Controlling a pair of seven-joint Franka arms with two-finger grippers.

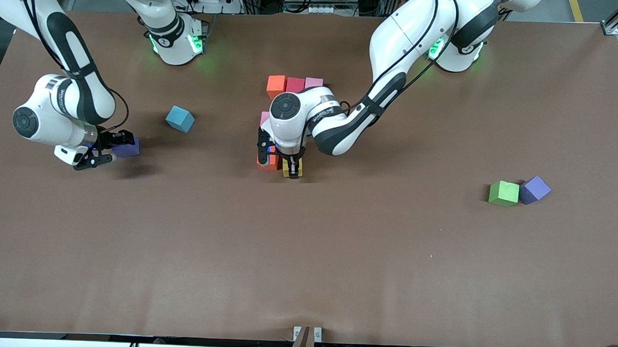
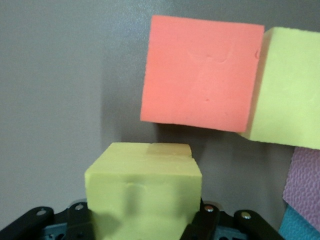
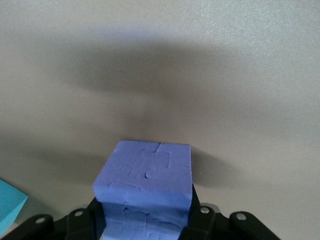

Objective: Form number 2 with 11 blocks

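left pincer (image 1: 292, 169): clenched on yellow cube (image 2: 145, 192), low at the near end of the 2 (image 1: 285, 126), mid worktop (image 1: 337, 256).
step: set it flush beside orange cube (image 2: 200, 75), edges square, then let go.
right pincer (image 1: 101, 151): grasping purple cube (image 3: 147, 187) near right arm's end.

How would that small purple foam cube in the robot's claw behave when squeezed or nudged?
The matte purple foam cube shows dents and creases, so it probably gives slightly under the right gripper. It looks light for its size. Its flat faces suggest it would slide rather than roll.
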